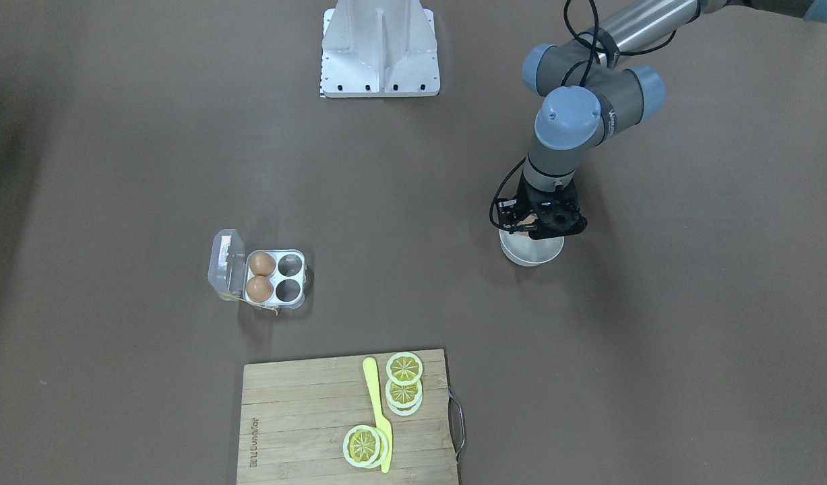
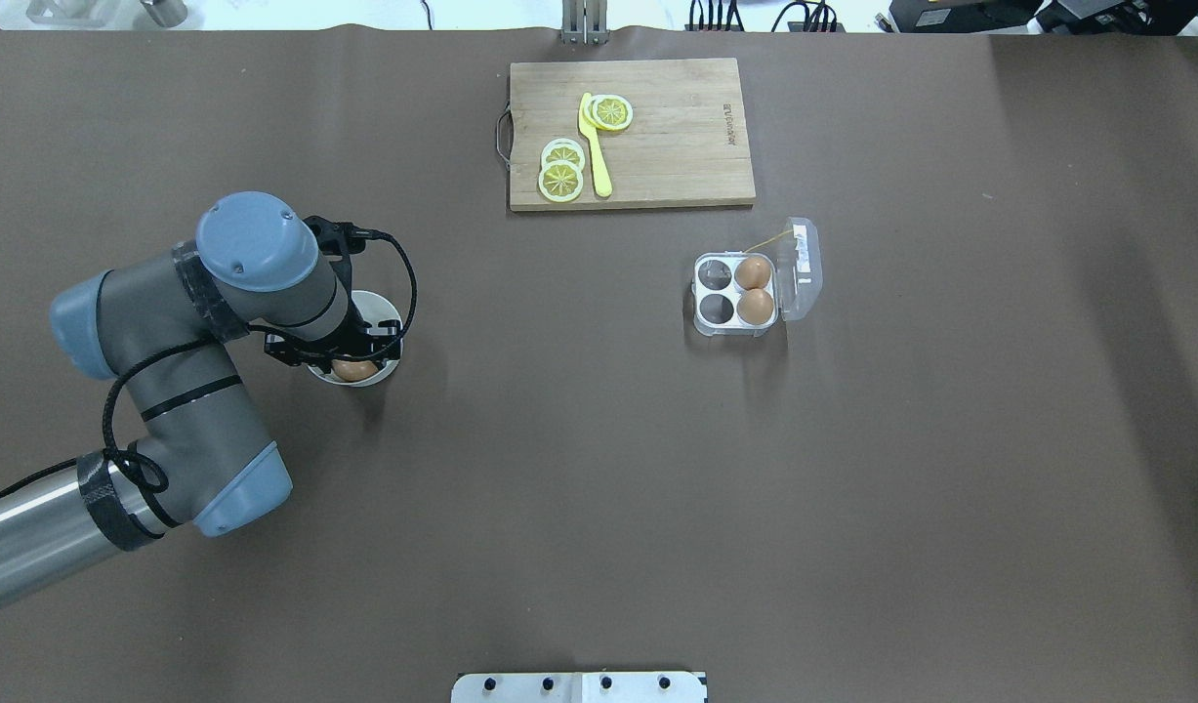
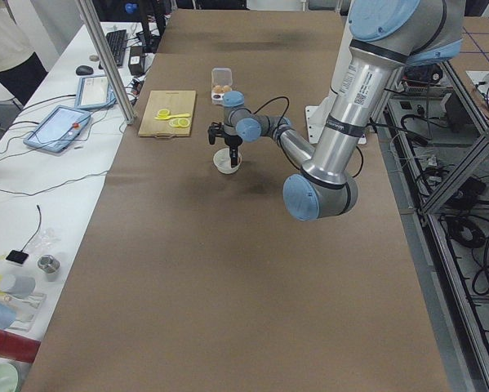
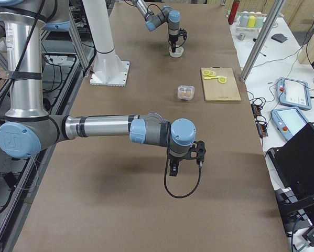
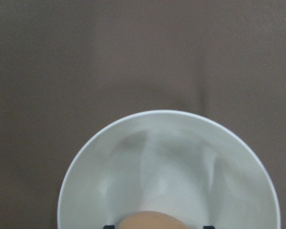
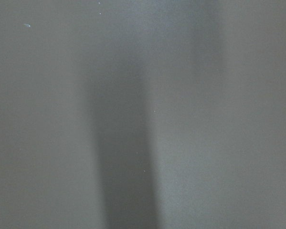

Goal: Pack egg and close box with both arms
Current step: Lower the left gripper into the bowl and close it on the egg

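My left gripper (image 2: 350, 356) reaches down into a round white bowl (image 2: 382, 310). Its jaws are closing on an orange-brown egg (image 2: 354, 370) at the bowl's robot-side edge. In the left wrist view the egg (image 5: 152, 220) sits between two black fingertips (image 5: 110, 226) over the bowl (image 5: 171, 162). The clear four-cell box (image 2: 734, 290) stands to the right with its lid (image 2: 802, 268) open. It holds two eggs (image 2: 752, 272) (image 2: 755, 307) in the cells by the lid, and two cells are empty. My right gripper (image 4: 173, 167) hangs over bare table far from the box. I cannot tell whether it is open or shut.
A wooden cutting board (image 2: 677, 137) with lemon slices (image 2: 560, 179) and a yellow knife (image 2: 595, 146) lies at the far edge, beyond the box. A white metal stand (image 1: 381, 50) is at the robot's side. Brown table (image 2: 579, 439) lies between bowl and box.
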`<state>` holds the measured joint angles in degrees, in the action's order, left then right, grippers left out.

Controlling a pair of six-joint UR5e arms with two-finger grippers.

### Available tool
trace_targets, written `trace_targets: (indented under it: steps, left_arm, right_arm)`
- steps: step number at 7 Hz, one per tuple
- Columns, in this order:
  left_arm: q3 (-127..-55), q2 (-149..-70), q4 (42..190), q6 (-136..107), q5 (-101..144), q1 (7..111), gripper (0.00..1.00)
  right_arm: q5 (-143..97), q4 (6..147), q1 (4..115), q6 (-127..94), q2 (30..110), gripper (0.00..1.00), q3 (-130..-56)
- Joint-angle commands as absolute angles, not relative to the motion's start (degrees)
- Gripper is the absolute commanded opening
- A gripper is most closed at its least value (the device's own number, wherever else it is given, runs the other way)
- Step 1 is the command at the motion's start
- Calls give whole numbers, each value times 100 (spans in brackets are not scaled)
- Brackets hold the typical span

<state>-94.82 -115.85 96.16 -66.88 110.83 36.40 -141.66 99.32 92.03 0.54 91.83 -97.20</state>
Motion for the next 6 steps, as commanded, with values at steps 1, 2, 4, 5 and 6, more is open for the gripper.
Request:
trace_targets:
  steps: [1, 2, 4, 5, 6]
  left_arm:
    - [-9483, -11593, 9615, -6680, 11083, 3647, 34]
    - [-9544, -11593, 9607, -6497, 11100, 3674, 32]
    - [-9728, -11584, 9571, -6451, 11153, 3840, 23]
    - [-9921, -11549, 9432, -6442, 11162, 3937, 20]
    - [-10210, -11592, 9135, -6451, 11162, 4007, 11]
  right_arm:
    - [-14168, 9932, 9202, 53, 9167, 100, -9721]
    - [-14159, 9932, 9211, 53, 9167, 100, -9721]
    - [-14168, 9932, 9202, 53, 9167, 100, -9721]
    - [-14168, 9932, 9211, 53, 9167, 100, -9721]
    - [-14177, 9914, 9211, 53, 9167, 100, -9721]
